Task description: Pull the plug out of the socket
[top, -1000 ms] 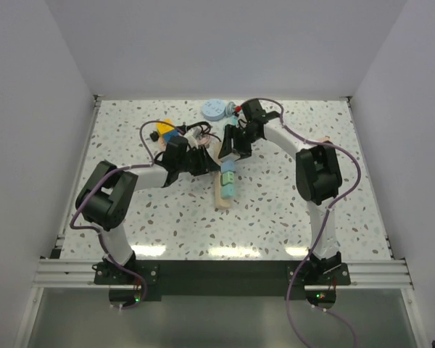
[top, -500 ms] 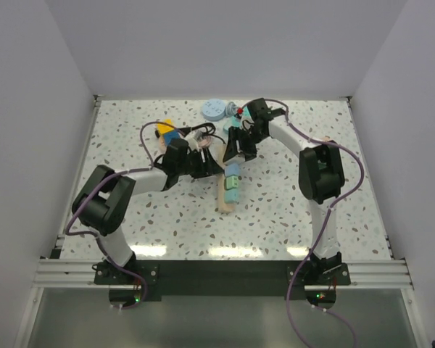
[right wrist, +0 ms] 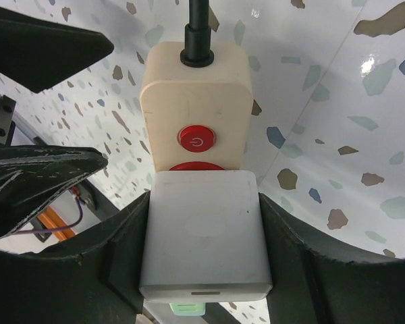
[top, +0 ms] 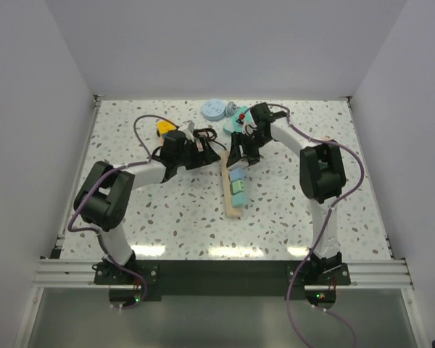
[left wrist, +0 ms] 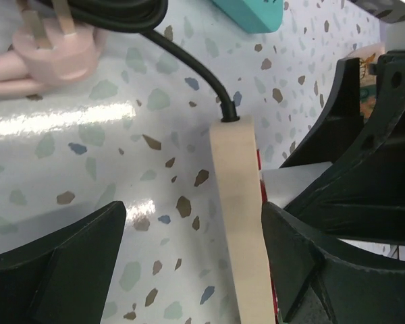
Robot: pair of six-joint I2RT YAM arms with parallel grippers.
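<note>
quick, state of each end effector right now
left end effector: open, holding nothing, with the socket between its jaws
right end effector: closed on the white plug

We see: speckled white table [top: 312, 210] | lying flat mid-table: cream socket [top: 233, 206], its black cord [left wrist: 189, 64] running off its far end | toward the far edge: pink plug [left wrist: 54, 50], teal block [top: 234, 119], blue disc [top: 213, 109], yellow piece [top: 163, 127]

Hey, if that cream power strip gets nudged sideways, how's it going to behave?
The power strip looks like a rigid bar, so it probably won't bend. It lies flat on the glossy table, so it would likely slide or swivel easily. Its thin black cord looks floppy and probably anchors it little.
</note>
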